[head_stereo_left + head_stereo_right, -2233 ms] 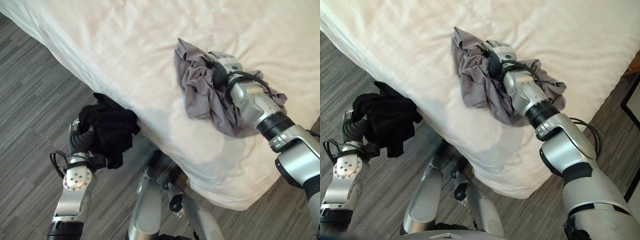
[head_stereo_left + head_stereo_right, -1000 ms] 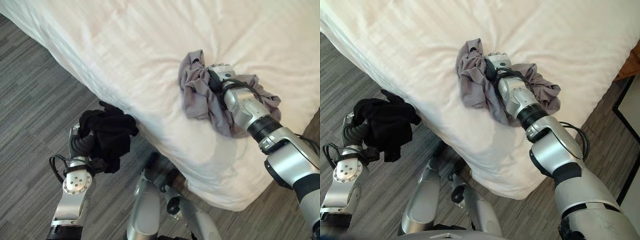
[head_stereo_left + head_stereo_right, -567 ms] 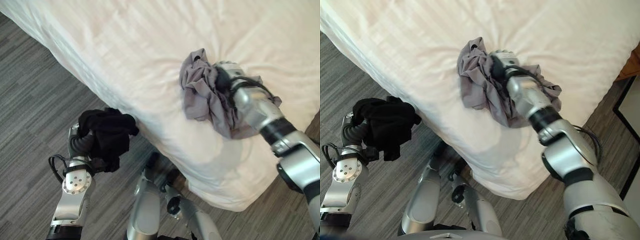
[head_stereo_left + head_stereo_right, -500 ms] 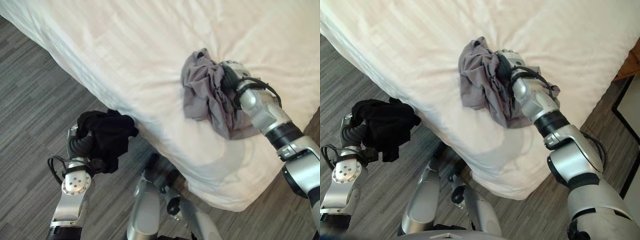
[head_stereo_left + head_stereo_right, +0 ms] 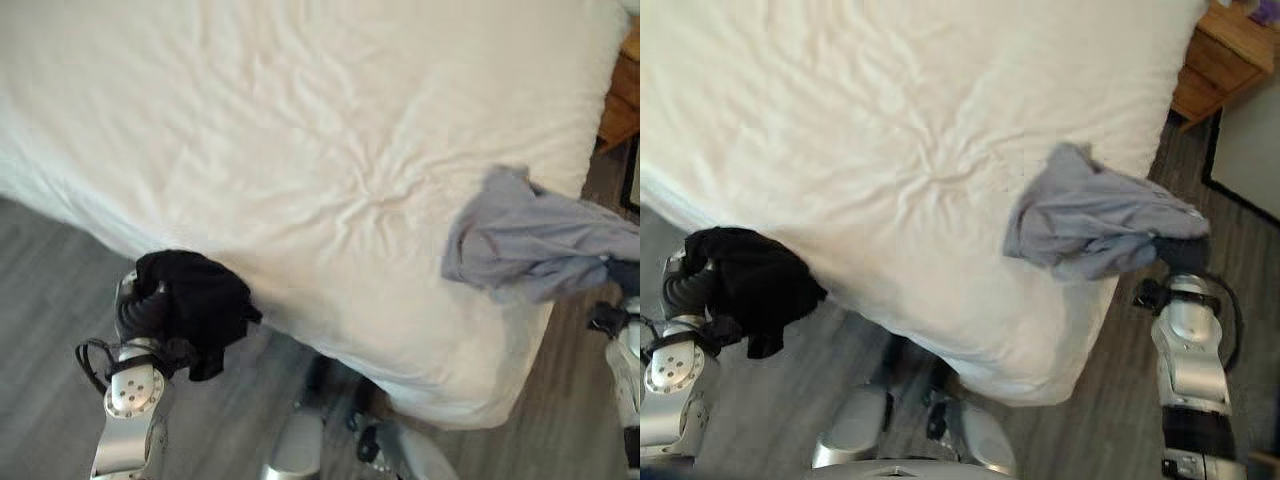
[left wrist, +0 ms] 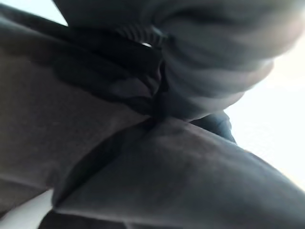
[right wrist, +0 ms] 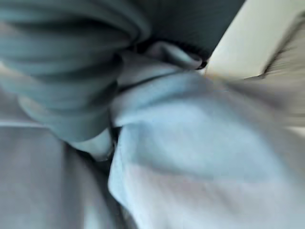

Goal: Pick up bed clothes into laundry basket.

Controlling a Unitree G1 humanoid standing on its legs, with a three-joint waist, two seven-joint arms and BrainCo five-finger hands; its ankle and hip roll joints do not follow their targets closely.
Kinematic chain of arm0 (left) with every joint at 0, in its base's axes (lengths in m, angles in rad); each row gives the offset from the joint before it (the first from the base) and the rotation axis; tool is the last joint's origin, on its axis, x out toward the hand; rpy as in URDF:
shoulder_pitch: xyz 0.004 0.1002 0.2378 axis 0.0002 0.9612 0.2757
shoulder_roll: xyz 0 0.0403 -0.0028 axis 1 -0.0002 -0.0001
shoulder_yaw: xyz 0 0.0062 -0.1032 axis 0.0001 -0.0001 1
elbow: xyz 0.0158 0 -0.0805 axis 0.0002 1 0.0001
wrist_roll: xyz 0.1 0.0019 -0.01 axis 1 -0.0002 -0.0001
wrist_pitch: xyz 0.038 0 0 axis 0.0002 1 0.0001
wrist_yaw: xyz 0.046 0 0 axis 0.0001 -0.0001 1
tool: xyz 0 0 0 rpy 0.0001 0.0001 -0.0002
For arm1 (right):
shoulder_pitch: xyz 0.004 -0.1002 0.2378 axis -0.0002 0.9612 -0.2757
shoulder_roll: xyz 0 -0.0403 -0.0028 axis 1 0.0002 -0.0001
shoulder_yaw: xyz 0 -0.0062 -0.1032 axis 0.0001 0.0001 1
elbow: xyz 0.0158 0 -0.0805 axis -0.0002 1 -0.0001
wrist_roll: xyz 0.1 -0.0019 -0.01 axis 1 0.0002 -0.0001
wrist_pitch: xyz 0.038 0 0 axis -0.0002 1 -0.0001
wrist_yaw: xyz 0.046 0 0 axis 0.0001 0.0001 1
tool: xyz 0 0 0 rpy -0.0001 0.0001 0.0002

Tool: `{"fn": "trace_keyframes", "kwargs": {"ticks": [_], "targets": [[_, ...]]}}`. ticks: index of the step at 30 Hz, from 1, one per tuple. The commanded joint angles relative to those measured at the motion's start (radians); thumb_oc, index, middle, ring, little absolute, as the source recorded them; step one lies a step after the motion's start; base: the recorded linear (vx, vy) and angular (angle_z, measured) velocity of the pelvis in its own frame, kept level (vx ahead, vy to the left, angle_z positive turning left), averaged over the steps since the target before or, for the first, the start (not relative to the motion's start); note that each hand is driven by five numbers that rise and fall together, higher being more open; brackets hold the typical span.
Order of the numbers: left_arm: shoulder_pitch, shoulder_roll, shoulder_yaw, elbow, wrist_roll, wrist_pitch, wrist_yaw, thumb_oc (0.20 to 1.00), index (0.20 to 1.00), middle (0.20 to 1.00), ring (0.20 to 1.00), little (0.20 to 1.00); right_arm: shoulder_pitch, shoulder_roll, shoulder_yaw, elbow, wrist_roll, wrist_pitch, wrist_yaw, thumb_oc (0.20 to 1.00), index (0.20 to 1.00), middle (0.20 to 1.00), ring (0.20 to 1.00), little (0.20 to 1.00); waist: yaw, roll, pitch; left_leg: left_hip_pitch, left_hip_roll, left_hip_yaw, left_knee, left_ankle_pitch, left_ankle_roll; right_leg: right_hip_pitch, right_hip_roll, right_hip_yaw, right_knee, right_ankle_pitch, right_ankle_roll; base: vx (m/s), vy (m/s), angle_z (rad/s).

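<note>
**Both hands loaded, basket yet to find**

The right hand [image 5: 1185,255], at the right edge of the head views, is clamped on the grey garment [image 5: 1090,225]; the cloth hangs in a bunch beside the bed [image 5: 890,120], its free end trailing over the white sheet near the mattress's lower right corner. The right wrist view has pale cloth [image 7: 200,157] gathered tight against the curled fingers. The left hand [image 5: 140,305], at lower left, is closed round the black garment [image 5: 195,305], a dark wad held off the bed's near edge above the grey floor [image 5: 50,260]; the left wrist view is dark cloth [image 6: 143,181] pressed against the hand.

The step in hand looks like the carry: both pieces are lifted and gripped, and the sheet itself is bare. No laundry basket can be seen, so its place cannot be told. The next move probably calls for turning away from the bed to find it, keeping both grips closed so that neither piece drags or slips, then bringing each hand above the opening before the fingers part. A wooden nightstand [image 5: 1220,45] stands at the upper right.
</note>
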Motion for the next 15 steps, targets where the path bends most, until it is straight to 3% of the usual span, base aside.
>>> {"fn": "trace_keyframes", "kwargs": {"ticks": [1, 2, 3, 4, 11, 15], "targets": [[0.036, 0.078, 0.034, -0.059, -0.003, -0.054, -0.021, 0.2, 0.2, 0.2, 0.2, 0.2, -0.073, -0.035, 0.027, 0.035, 0.071, -0.097, -0.031, 0.2, 0.2, 0.2, 0.2, 0.2, -0.005, -0.088, -0.145, 0.042, 0.026, 0.007, 0.009, -0.072, 0.01, 0.019, -0.064, 0.019, -0.056, 0.057, 0.093, 0.06, 0.035, -0.18], [0.047, 0.059, 0.041, -0.052, -0.002, -0.049, -0.026, 0.2, 0.2, 0.2, 0.2, 0.2, -0.032, -0.018, -0.013, 0.014, 0.074, -0.096, -0.034, 0.2, 0.2, 0.2, 0.2, 0.2, -0.029, -0.071, -0.17, 0.061, 0.026, 0.017, 0.008, -0.077, 0.01, 0.033, -0.065, 0.029, -0.052, 0.05, 0.093, 0.04, 0.023, -0.19], [0.049, 0.059, 0.039, -0.053, -0.001, -0.048, -0.026, 0.2, 0.2, 0.2, 0.2, 0.2, -0.023, -0.015, -0.016, 0.005, 0.073, -0.093, -0.034, 0.2, 0.2, 0.2, 0.2, 0.2, -0.026, -0.07, -0.171, 0.063, 0.027, 0.017, 0.008, -0.079, 0.01, 0.035, -0.065, 0.029, -0.052, 0.049, 0.093, 0.08, 0.044, -0.04], [0.05, 0.03, 0.041, -0.046, 0.002, -0.044, -0.028, 0.2, 0.2, 0.2, 0.2, 0.2, 0.028, 0.034, -0.07, -0.035, 0.077, -0.106, -0.046, 0.2, 0.2, 0.2, 0.2, 0.2, -0.059, -0.042, -0.2, 0.087, 0.028, 0.026, 0.007, -0.087, 0.012, 0.052, -0.067, 0.04, -0.04, 0.035, 0.092, 0.05, 0.02, -0.02], [0.061, -0.044, 0.034, -0.027, 0.015, -0.044, -0.015, 0.2, 0.2, 0.2, 0.2, 0.2, 0.111, 0.196, -0.168, -0.175, 0.105, -0.156, -0.082, 0.2, 0.2, 0.2, 0.2, 0.2, -0.121, 0.013, -0.246, 0.134, 0.034, 0.05, 0.006, -0.103, 0.017, 0.077, -0.073, 0.066, -0.003, 0.005, 0.086, 0.02, 0.02, -0.12], [0.062, -0.067, 0.018, -0.009, 0.013, -0.042, -0.01, 0.2, 0.2, 0.2, 0.2, 0.2, 0.136, 0.245, -0.177, -0.217, 0.16, -0.176, -0.073, 0.2, 0.2, 0.2, 0.2, 0.2, -0.142, 0.027, -0.252, 0.143, 0.035, 0.06, 0.007, -0.098, 0.016, 0.08, -0.074, 0.074, 0.004, 0.008, 0.084, -0.02, 0.006, -0.14]]}}
